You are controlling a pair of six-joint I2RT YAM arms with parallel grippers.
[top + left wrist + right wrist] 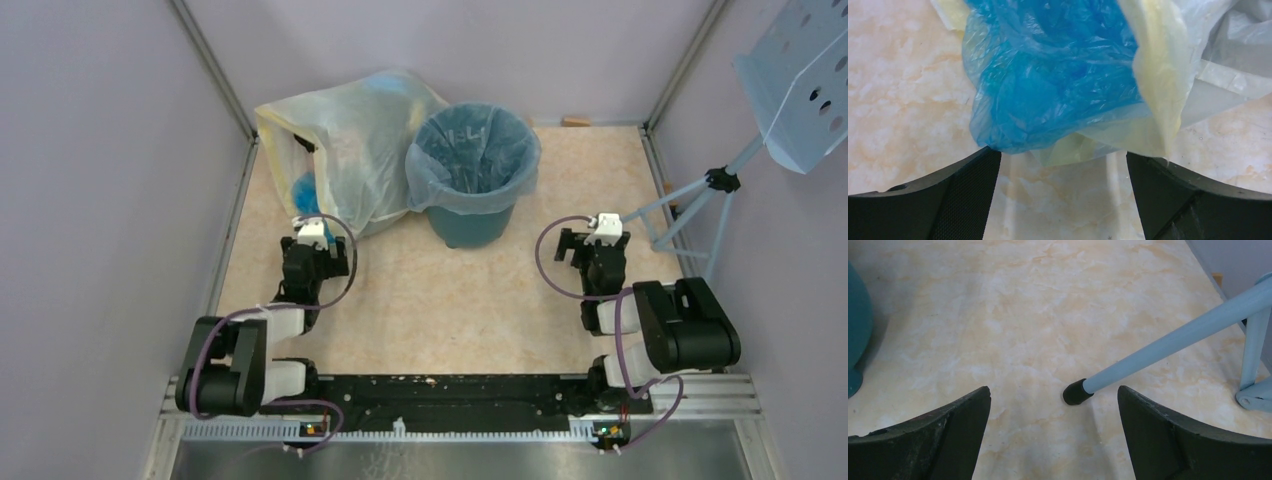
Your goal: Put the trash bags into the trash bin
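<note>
The dark teal trash bin [470, 228] stands upright at the back middle of the table. A pale-blue translucent trash bag [437, 186] lines it, its edge draped over the rim and down the outside. My left gripper [314, 222] is open, to the left of the bin. In the left wrist view its jaws [1063, 165] stand wide apart with only table between them, right at the edge of the yellowish bag [1153, 85]. My right gripper [603, 222] is open to the right of the bin and holds nothing [1054, 400]. The bin's wall [858, 325] shows at the left edge of the right wrist view.
A large yellowish translucent bag [340, 150] with blue plastic inside [1048, 75] leans against the back-left corner beside the bin. A light-blue tripod stand [690, 200] with a perforated panel [800, 80] stands at the right; its black-capped foot [1075, 392] rests just ahead of my right gripper.
</note>
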